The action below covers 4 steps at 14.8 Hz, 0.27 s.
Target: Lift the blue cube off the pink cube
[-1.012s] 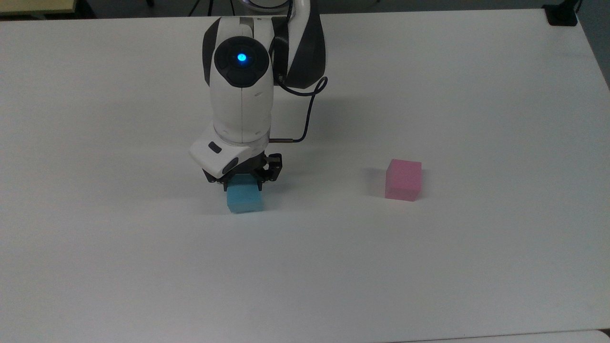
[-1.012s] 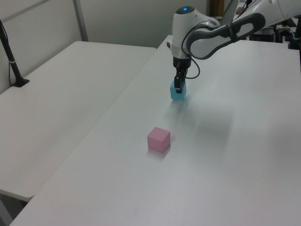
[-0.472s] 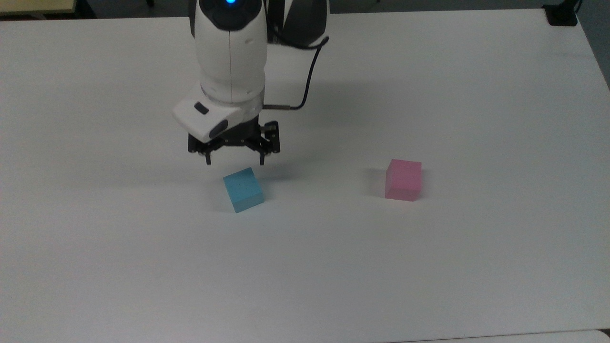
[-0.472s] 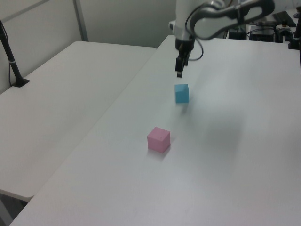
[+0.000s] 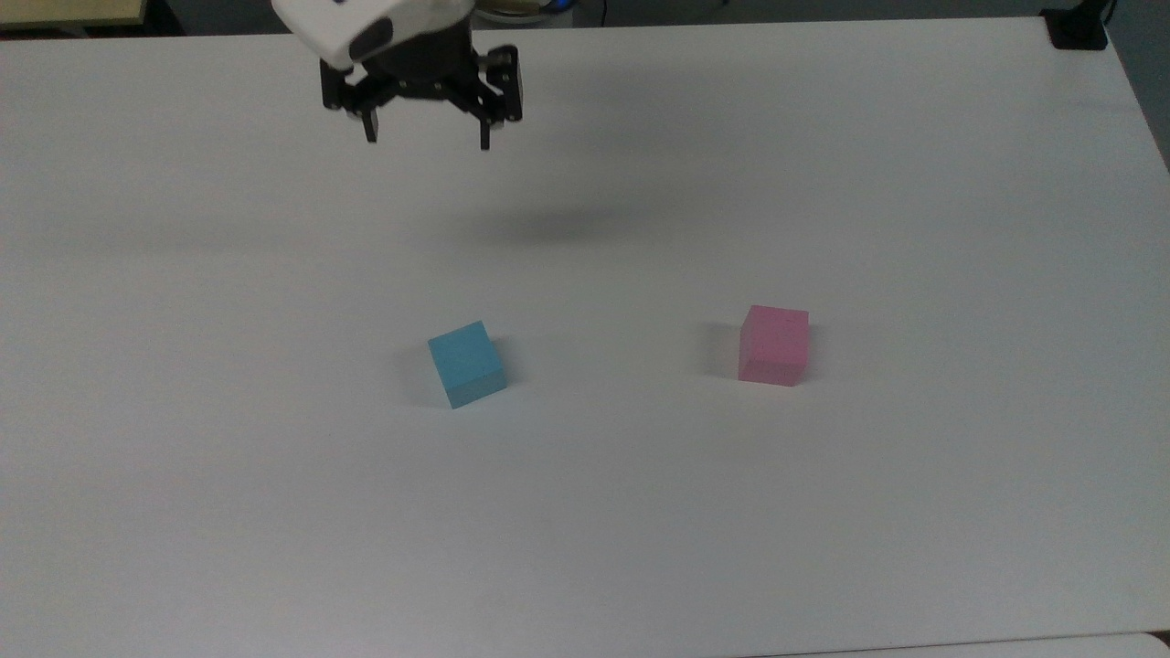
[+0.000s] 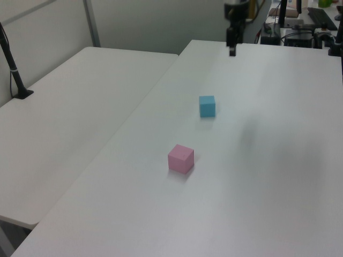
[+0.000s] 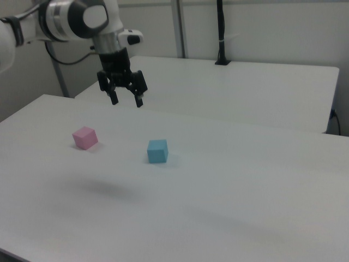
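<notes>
The blue cube rests alone on the white table, turned a little askew; it also shows in the left view and the right view. Well apart from it, toward the top view's right, the pink cube stands by itself on the table. My gripper hangs open and empty high above the table, far behind the blue cube at the top view's upper edge. In the right view the gripper hovers above and between the two cubes, its black fingers spread.
A second white table adjoins on the left view's left, with a black post clamped on it. In the right view a black post stands on the table behind. A dark clamp sits at the top view's far right corner.
The gripper has opened, left the blue cube on the table and risen high, pulling back toward the table's far edge. Both cubes have stayed where they were since half a second ago.
</notes>
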### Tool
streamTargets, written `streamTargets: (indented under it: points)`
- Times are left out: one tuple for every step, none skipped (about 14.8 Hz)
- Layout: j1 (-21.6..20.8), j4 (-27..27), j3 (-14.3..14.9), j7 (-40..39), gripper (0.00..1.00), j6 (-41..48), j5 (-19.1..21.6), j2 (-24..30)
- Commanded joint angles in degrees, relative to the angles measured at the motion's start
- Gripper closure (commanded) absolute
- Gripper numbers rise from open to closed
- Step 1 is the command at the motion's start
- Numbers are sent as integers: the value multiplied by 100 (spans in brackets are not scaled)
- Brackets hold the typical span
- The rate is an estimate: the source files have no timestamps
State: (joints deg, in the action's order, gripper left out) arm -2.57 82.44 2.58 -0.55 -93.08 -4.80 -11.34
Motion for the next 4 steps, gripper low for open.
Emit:
streamTargets:
  points:
    - [274,255,-21,73,0,299,295,562]
    - [309,255,-21,55,0,378,295,580]
    - [327,247,-21,55,0,413,304,615]
    - [327,255,-21,55,0,414,295,624]
